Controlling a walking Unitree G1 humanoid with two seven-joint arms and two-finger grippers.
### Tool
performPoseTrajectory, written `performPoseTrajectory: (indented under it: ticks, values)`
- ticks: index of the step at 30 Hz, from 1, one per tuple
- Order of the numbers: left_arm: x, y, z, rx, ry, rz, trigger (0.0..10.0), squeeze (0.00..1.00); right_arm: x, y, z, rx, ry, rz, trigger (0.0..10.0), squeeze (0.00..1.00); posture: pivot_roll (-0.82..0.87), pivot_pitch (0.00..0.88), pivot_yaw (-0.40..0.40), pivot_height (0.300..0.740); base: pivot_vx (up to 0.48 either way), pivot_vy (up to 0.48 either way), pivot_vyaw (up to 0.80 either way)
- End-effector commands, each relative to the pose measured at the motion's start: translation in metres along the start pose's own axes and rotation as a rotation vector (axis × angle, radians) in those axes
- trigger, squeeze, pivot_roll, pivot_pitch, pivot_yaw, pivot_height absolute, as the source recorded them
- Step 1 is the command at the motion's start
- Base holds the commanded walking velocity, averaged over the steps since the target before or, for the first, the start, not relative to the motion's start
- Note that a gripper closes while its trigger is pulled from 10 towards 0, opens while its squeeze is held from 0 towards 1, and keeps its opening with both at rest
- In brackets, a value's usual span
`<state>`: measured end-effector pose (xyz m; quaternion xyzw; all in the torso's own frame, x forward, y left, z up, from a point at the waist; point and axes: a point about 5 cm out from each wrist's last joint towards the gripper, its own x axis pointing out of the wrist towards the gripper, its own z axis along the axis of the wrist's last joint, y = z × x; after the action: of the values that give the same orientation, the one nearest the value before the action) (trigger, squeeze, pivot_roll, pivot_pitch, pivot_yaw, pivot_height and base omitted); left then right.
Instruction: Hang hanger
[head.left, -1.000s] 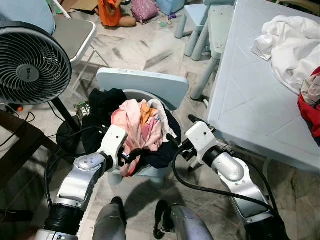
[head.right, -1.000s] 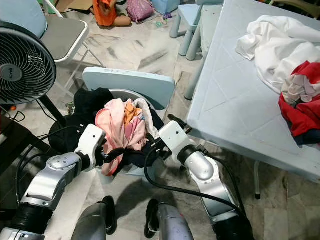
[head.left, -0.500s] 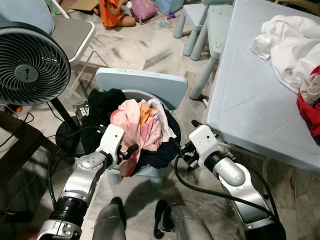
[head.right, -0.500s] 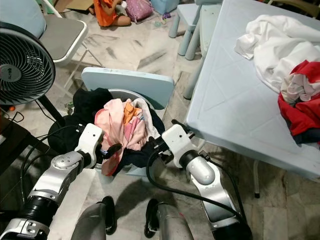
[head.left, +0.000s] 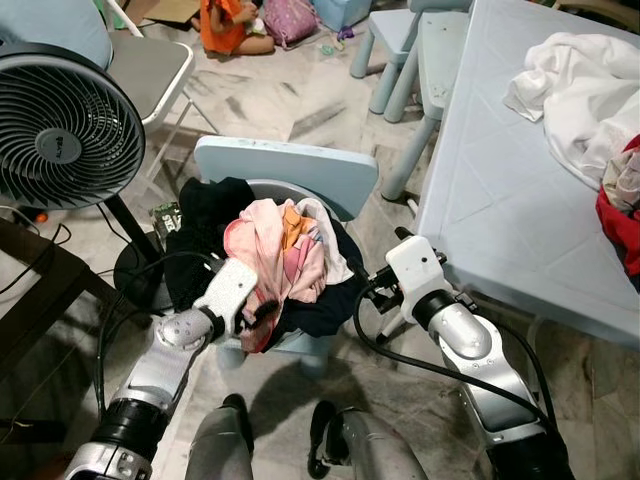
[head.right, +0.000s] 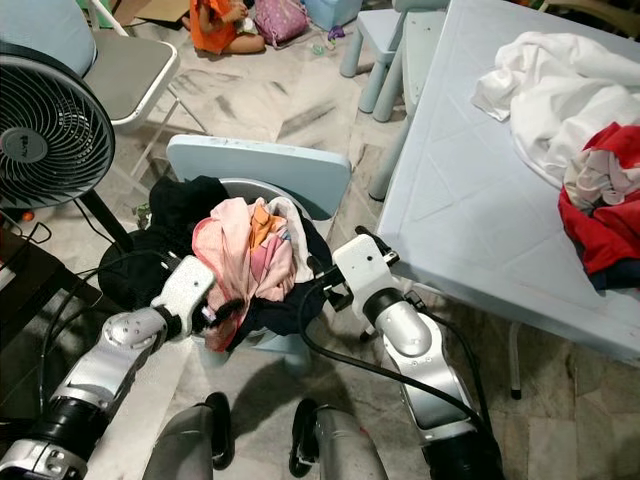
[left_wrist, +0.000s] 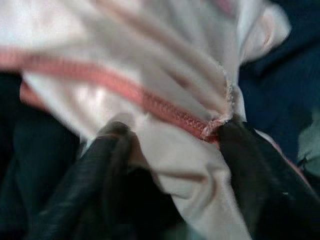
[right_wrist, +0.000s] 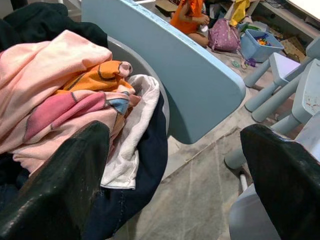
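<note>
Left eye view: small pale-blue chair (head.left: 290, 165) in front of robot, seat piled with clothes; fan (head.left: 62, 125) off to the robot's left, pale-blue table (head.left: 500, 200) to its right with a white garment (head.left: 575, 85) on it.
Task thing: no hanger can be made out in any view; may be buried in the pile, cannot tell. Task says hang hanger, pictures show only laundry.
Pile: pink garment (head.left: 275, 250) on top, orange piece tucked in it, dark clothes (head.left: 210, 215) under and draped over the chair's left side.
Left gripper (head.left: 262, 312): at the near left edge of the pile, fingers open around the pink garment's lower hem.
Left wrist view: both black fingers (left_wrist: 95, 165) have pink cloth with a red stitched seam loose between them, so it is not gripping the fabric.
Right gripper (right_wrist: 175, 175): spread wide, nothing between the fingers, hovering just beside the pile's right edge, looking across the pile toward the chair back.
Key relation: pile lies forward of both grippers and between them; left is in contact, right is near but apart.
Nearer arm: left, already on the cloth.
Step (judgement): likely about to lift or sort the pink garment to reach what is under it.
Risk (judgement): a pinch may drag neighbouring clothes off the seat.
</note>
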<state>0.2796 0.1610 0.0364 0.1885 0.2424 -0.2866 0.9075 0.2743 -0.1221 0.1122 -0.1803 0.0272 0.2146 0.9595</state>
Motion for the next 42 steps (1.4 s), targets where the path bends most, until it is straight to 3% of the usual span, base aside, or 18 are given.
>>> performPoseTrajectory:
  ticks: [1, 4, 12, 19, 22, 31, 34, 37, 39, 40, 41, 42]
  values:
    - [-0.001, 0.001, -0.010, -0.002, 0.033, -0.015, 0.0, 0.00, -0.002, -0.004, -0.006, 0.001, 0.030, -0.027, 10.0, 0.00, -0.06, 0.189, -0.080, 0.740, 0.000, 0.000, 0.00]
    - [-0.004, 0.009, -0.021, -0.007, 0.072, 0.004, 0.0, 0.00, -0.002, -0.004, -0.007, 0.003, 0.034, -0.018, 10.0, 0.00, -0.06, 0.191, -0.082, 0.740, 0.000, 0.000, 0.00]
    - [-0.014, 0.012, -0.036, -0.006, 0.094, 0.009, 0.0, 0.00, 0.000, -0.006, -0.006, 0.004, 0.033, -0.010, 10.0, 0.00, -0.05, 0.189, -0.090, 0.740, 0.000, 0.000, 0.00]
    - [-0.041, 0.019, -0.047, 0.043, 0.093, 0.100, 0.0, 0.00, 0.004, -0.004, -0.004, 0.000, 0.025, 0.000, 10.0, 0.00, -0.04, 0.185, -0.089, 0.740, 0.000, 0.000, 0.00]
    - [-0.054, 0.022, -0.046, 0.139, 0.088, 0.141, 0.0, 0.00, 0.004, -0.005, -0.005, -0.006, 0.022, 0.001, 10.0, 0.00, -0.03, 0.184, -0.088, 0.740, 0.000, 0.000, 0.00]
    - [-0.072, 0.026, -0.037, 0.244, 0.040, 0.248, 0.0, 0.00, 0.009, -0.001, -0.004, 0.001, 0.015, 0.005, 10.0, 0.00, 0.00, 0.177, -0.082, 0.740, 0.000, 0.000, 0.00]
    - [-0.083, 0.029, -0.031, 0.305, 0.005, 0.344, 0.0, 0.00, 0.010, -0.001, -0.005, 0.003, 0.013, 0.003, 10.0, 0.00, 0.01, 0.176, -0.078, 0.740, 0.000, 0.000, 0.00]
    - [-0.085, 0.028, -0.027, 0.322, -0.010, 0.375, 0.0, 0.00, 0.011, -0.001, -0.005, 0.004, 0.011, 0.001, 10.0, 0.00, 0.02, 0.177, -0.077, 0.740, 0.000, 0.000, 0.00]
    - [-0.083, 0.024, -0.025, 0.276, -0.018, 0.362, 0.4, 0.00, 0.012, 0.000, -0.005, 0.005, 0.010, 0.000, 10.0, 0.00, 0.02, 0.177, -0.078, 0.740, 0.000, 0.000, 0.00]
    - [-0.079, 0.020, -0.026, 0.204, -0.021, 0.337, 10.0, 0.23, 0.013, 0.001, -0.005, 0.004, 0.008, 0.001, 10.0, 0.00, 0.02, 0.177, -0.078, 0.740, 0.000, 0.000, 0.00]
    - [-0.073, 0.015, -0.026, 0.112, -0.029, 0.309, 10.0, 1.00, 0.013, 0.002, -0.004, 0.003, 0.003, 0.003, 10.0, 0.00, 0.01, 0.178, -0.079, 0.740, 0.000, 0.000, 0.00]
    - [-0.071, 0.014, -0.025, 0.091, -0.029, 0.304, 10.0, 1.00, 0.014, 0.003, -0.003, 0.001, 0.000, 0.004, 10.0, 0.00, 0.01, 0.178, -0.079, 0.740, 0.000, 0.000, 0.00]
